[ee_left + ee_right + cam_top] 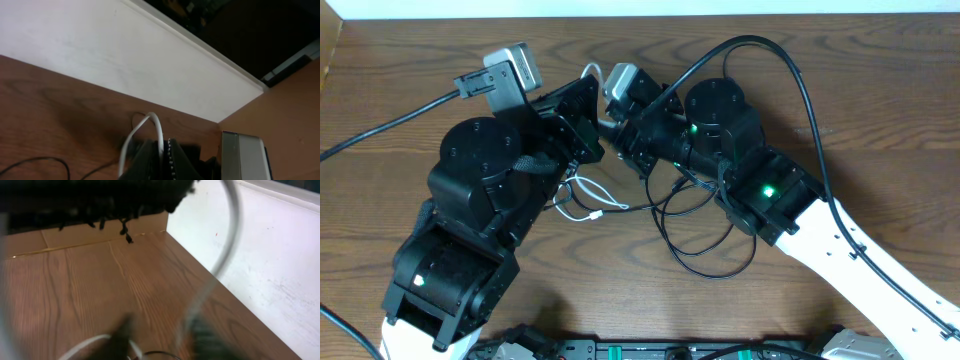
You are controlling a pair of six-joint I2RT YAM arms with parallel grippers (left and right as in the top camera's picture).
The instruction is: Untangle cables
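- Step in hand: pulling the white cable [152,116] free of the tangle, with both arms meeting at the far middle of the bench [410,60]
- The left gripper [165,144] is clenched on the white cable, which arches up out of its fingers in a small loop
- The right gripper [620,135] sits just right of the left one; a blurred white strand crosses its wrist view, but it is not yet closed on it
- The rest of the white cable hangs in loose curls above the bench, near of the grippers, touching the black cables [715,277] that loop to the right
- Next move, as I judge it: close the right gripper on the white cable, then open the left to hand it over without tightening the black loops
- Count: one white cable; black cables, at least one, perhaps two, too overlapped to tell; two grippers
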